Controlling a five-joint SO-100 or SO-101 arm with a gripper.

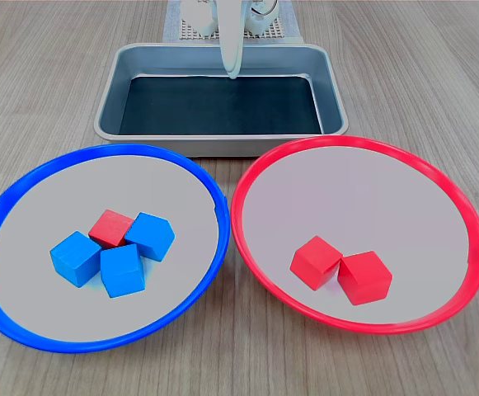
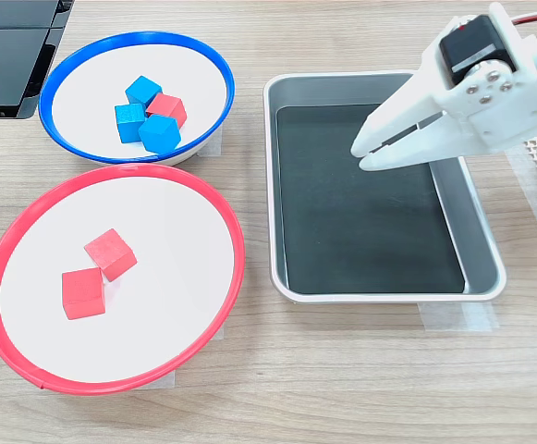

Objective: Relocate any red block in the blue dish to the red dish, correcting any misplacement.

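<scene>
One red block [image 1: 110, 227] [image 2: 168, 107] lies in the blue dish [image 1: 99, 149] [image 2: 139, 37], wedged among three blue cubes [image 1: 123, 270]. The red dish [image 1: 346, 142] [image 2: 111, 170] beside it holds two more red cubes [image 1: 316, 261] [image 1: 364, 277]. My white gripper [image 1: 233, 73] [image 2: 359, 155] hangs above the metal tray, well away from both dishes. Its jaws are shut with only a thin slit between them, and nothing is held. In the first exterior view it shows only edge-on as a thin white blade.
A rectangular metal tray [image 1: 140, 51] [image 2: 388, 296] with a dark bottom sits under the gripper, behind the dishes in the first exterior view. A black object [image 2: 9, 55] lies at the second exterior view's top left. Everything rests on a wooden tabletop.
</scene>
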